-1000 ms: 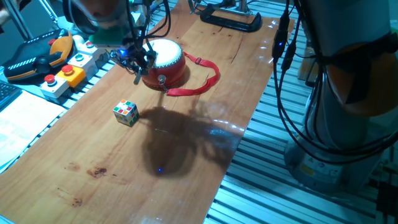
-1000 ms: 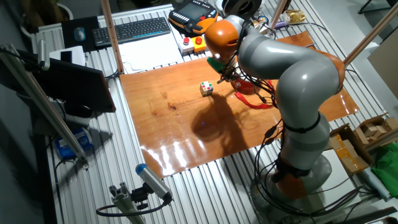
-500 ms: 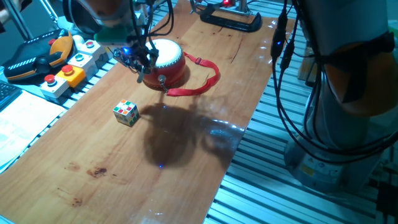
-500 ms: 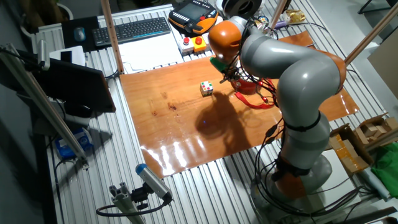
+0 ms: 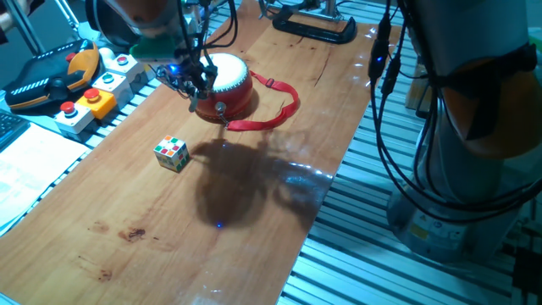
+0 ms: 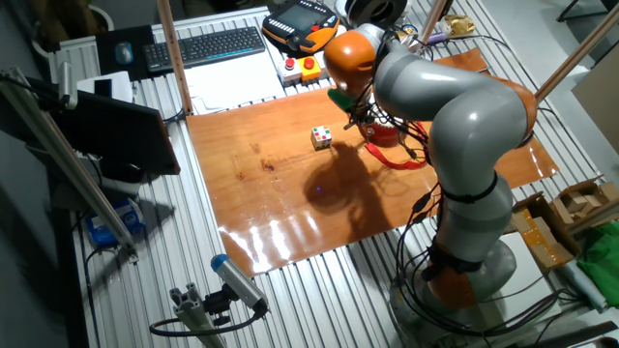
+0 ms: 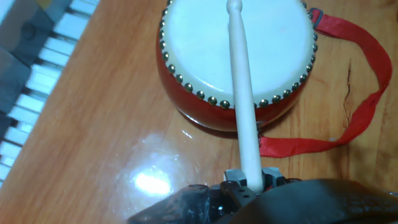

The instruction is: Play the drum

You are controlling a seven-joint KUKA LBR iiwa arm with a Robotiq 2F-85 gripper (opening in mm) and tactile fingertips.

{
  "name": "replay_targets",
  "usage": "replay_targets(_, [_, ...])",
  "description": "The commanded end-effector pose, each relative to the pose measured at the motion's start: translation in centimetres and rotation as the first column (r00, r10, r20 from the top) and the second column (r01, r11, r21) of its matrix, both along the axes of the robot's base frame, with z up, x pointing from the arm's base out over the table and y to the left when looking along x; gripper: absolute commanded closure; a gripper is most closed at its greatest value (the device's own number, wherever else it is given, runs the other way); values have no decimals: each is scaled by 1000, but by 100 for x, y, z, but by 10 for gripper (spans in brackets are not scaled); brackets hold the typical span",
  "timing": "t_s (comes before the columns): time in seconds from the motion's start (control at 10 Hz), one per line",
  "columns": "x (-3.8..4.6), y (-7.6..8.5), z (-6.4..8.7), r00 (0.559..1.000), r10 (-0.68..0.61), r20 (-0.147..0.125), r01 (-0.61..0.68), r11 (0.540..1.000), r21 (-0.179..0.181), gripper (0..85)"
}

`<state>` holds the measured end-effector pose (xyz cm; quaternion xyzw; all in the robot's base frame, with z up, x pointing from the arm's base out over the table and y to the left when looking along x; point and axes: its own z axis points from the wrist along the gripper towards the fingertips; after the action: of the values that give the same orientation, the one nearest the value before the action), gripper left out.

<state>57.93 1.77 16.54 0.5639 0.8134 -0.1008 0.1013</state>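
From one fixed view, the drum [image 5: 229, 87] sits on the wooden table [image 5: 254, 212], with the gripper [image 5: 190, 76] at its edge. The other fixed view hides most of it. In the hand view, the fingers pinch a stick [image 7: 242, 106] reaching over the white skin.

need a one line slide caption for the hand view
Pale wooden drumstick held in the pincer, reaching over the white skin of the red drum, red strap lying on the wooden table.
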Motion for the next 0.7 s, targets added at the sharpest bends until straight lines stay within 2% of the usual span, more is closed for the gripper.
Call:
replay_targets(0.0, [8,-2,-29,1000,-16,-13,16,999,33,843])
replay_targets(0.2, [7,-6,-53,999,-22,-28,23,998,59,843])
replay_targets(0.3, [8,2,-52,999,-41,-3,41,997,63,843])
replay_targets(0.4, [13,2,-43,999,-46,9,46,997,60,843])
replay_targets(0.5, [13,3,-42,999,-36,-15,37,997,63,843])
replay_targets(0.6, [8,5,-39,999,-31,-26,32,998,59,843])
